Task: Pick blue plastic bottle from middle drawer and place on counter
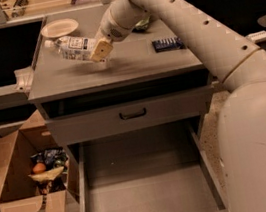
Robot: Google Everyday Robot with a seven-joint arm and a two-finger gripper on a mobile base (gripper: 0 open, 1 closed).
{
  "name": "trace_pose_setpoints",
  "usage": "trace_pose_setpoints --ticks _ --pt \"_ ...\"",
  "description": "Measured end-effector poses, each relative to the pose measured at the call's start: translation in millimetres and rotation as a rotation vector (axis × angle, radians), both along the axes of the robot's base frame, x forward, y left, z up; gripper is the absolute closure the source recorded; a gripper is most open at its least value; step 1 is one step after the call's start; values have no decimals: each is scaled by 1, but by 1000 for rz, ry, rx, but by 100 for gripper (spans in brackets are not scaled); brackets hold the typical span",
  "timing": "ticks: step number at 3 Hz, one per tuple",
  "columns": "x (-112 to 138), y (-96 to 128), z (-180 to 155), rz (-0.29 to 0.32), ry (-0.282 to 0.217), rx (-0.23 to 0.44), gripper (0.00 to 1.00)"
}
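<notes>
My gripper [99, 50] is shut on the blue plastic bottle [73, 48], a clear bottle with a white cap and a pale label. It holds the bottle tilted, cap toward the left, just above the left half of the counter [131, 65]. The middle drawer [148, 196] stands pulled out at the bottom, its flat grey floor bare. My pale arm reaches in from the right across the counter.
A white plate [59, 27] sits at the counter's back left, close to the bottle's cap. A dark blue packet [167, 44] lies at the counter's right. A shut drawer front with a dark handle [133, 113] is above the open drawer. A cardboard box [28, 189] of items stands on the floor at left.
</notes>
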State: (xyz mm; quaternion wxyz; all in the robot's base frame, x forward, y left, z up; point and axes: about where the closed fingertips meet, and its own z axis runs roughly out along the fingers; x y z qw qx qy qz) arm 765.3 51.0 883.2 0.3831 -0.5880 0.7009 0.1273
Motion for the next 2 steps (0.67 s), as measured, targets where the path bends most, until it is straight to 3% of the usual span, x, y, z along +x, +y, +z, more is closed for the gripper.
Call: trace_pose_setpoints --ticks 2 --pt "1 -1 0 -3 6 -4 50"
